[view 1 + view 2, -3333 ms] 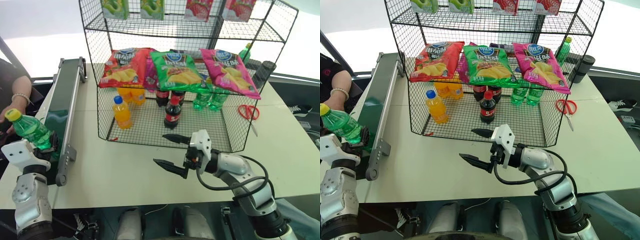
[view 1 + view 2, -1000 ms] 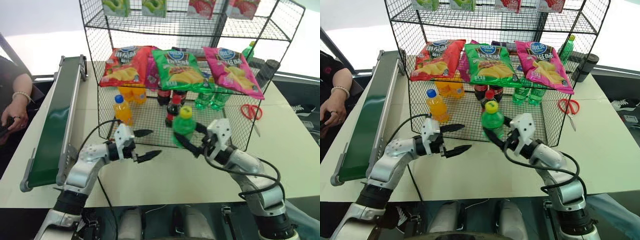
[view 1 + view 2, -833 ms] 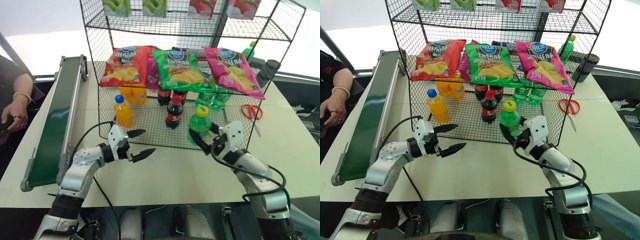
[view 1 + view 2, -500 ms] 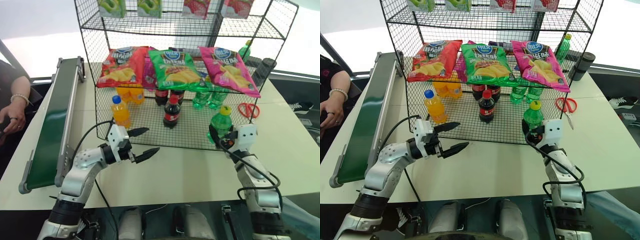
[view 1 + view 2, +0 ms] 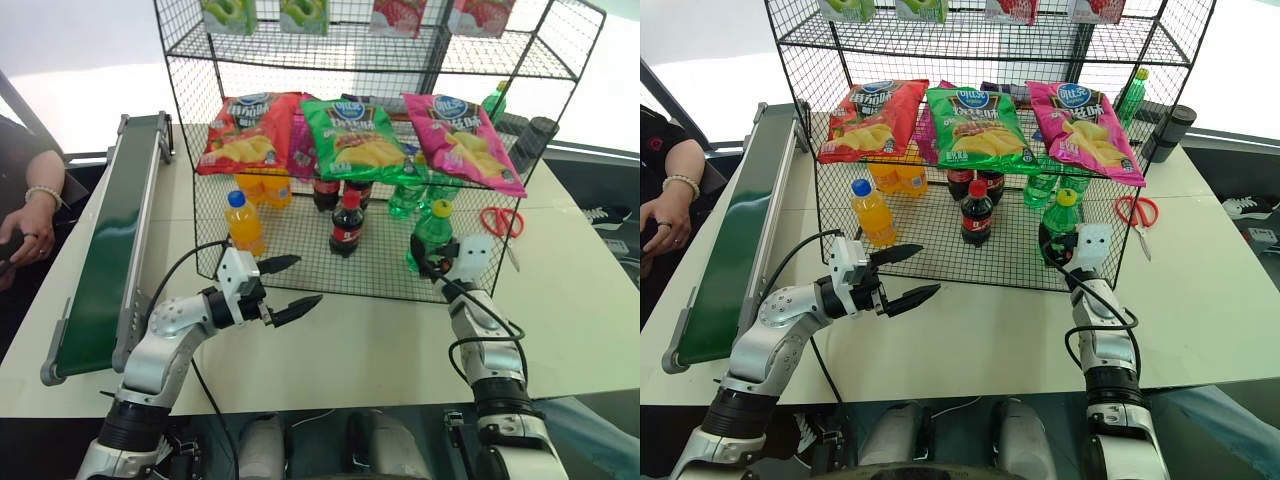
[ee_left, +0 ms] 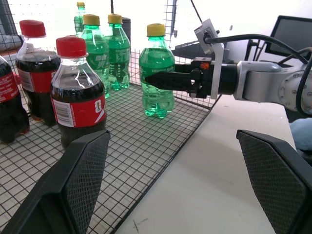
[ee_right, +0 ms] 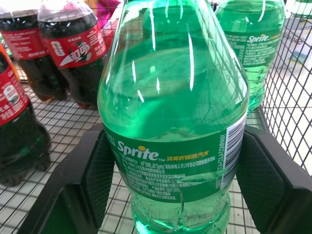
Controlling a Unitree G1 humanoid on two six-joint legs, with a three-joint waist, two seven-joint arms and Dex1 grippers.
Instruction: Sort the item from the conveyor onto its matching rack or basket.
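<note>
Gripping green bottle (image 5: pixel 433 236) upright, right claw (image 5: pixel 430 262)

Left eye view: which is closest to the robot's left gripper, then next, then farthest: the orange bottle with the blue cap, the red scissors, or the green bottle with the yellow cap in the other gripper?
From the left gripper:
1. Orange bottle with blue cap, bottom shelf, just beyond it.
2. Green bottle with yellow cap, held at the shelf's right end.
3. Red scissors, on the table past the rack's right side.

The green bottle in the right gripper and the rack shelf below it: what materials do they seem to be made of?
The green bottle looks like clear, glossy green plastic: light streaks shine on it and the things behind show through. Its label is a thin printed film. The rack shelf seems to be thin metal wire with a dark coating, judging by its fine square grid.
</note>
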